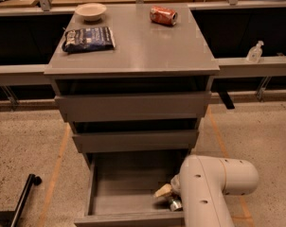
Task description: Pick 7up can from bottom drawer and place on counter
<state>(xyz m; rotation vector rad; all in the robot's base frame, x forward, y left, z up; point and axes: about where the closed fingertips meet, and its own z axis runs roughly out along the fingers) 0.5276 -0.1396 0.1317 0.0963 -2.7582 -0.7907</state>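
The bottom drawer [120, 191] of the grey cabinet stands pulled open. The 7up can [174, 204], of which only a small silvery part shows, lies in the drawer's front right corner. My gripper [165, 192] reaches down into the drawer from the right and sits right at the can, on its left side. My white arm [207, 188] hides most of the can and the gripper's body. The counter [147, 48] is the flat grey cabinet top above.
On the counter lie an orange-red can [163, 15], a dark snack bag [88, 38] and a pale bowl [90, 11]. The two upper drawers [133, 107] stick out slightly. A clear bottle [254, 52] stands on the right ledge. A black pole [22, 200] leans at lower left.
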